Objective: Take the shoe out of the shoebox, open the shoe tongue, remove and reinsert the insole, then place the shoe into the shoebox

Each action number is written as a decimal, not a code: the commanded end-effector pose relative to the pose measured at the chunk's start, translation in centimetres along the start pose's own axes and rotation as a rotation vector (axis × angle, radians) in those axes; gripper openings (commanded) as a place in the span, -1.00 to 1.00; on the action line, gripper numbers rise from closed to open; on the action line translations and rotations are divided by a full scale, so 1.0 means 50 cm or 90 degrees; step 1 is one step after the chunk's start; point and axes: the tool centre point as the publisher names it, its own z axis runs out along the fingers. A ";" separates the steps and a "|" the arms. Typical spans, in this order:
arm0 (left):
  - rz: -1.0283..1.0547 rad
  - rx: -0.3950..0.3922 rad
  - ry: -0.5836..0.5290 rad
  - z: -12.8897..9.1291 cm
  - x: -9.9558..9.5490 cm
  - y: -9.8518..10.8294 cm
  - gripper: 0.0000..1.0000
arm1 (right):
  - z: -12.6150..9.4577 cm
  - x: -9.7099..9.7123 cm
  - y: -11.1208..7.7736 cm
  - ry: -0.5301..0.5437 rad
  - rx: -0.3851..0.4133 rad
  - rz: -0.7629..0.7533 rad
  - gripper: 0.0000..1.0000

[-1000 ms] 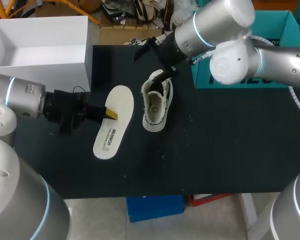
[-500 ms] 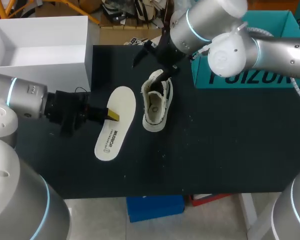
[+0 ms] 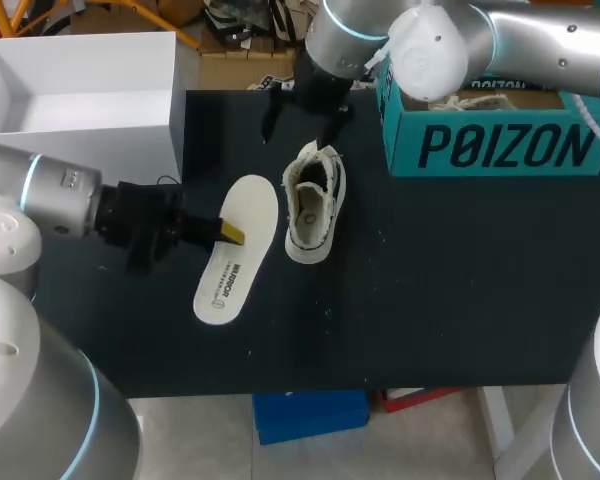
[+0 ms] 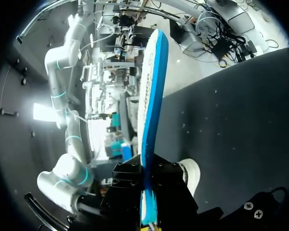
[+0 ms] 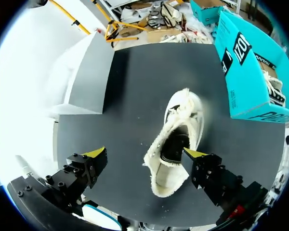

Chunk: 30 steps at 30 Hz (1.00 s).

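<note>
Shoe, just one, sits on the desk; left claw pinches one insole, right claw gapes empty.

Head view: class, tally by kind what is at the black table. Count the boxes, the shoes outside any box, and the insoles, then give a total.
Boxes: 2 (white box, teal shoebox)
Shoes outside a box: 1 (shoe)
Insoles: 1 (insole)
Total: 4
</note>
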 end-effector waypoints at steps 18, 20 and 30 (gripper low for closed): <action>0.000 0.006 0.015 0.018 -0.004 0.004 -1.00 | 0.021 -0.019 -0.036 -0.184 -0.003 -0.299 1.00; -0.003 0.008 0.019 0.023 -0.001 0.004 -1.00 | 0.021 -0.019 -0.036 -0.184 -0.003 -0.299 1.00; -0.005 0.011 0.022 0.030 -0.001 -0.001 -1.00 | 0.048 -0.034 -0.064 -0.179 -0.039 -0.397 1.00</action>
